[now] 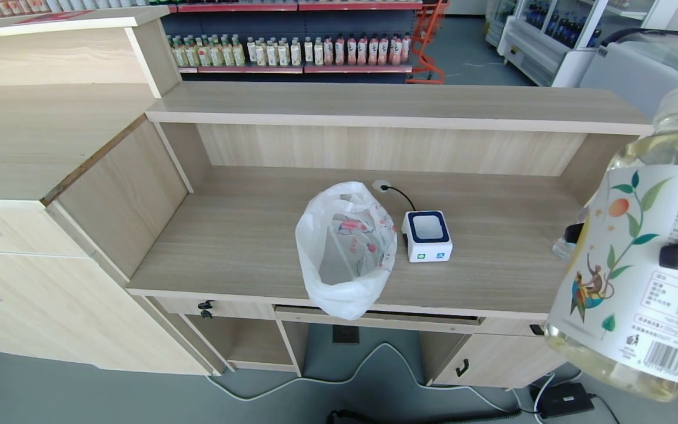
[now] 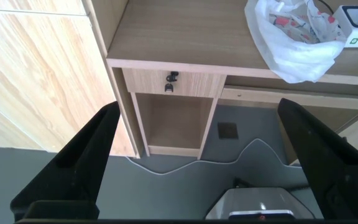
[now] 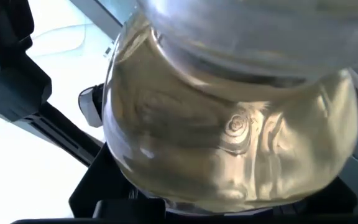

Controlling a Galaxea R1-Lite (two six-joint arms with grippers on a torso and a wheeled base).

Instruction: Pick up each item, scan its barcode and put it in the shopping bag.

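I've got the bottle (image 1: 627, 306) of pale yellow drink up in the air, right of the counter (image 1: 245, 235) and close to my head cam. The right gripper (image 1: 630, 244) is clamped on it, one finger on each side. The white shopping bag (image 1: 345, 247) sits open on the counter, with the scanner (image 1: 426, 235) just beside it. The left gripper (image 2: 197, 165) hangs low in front of the counter, fingers wide apart.

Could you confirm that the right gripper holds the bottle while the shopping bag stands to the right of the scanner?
Not quite: in the head view the shopping bag stands to the left of the scanner, on the counter. The right gripper does hold the bottle.
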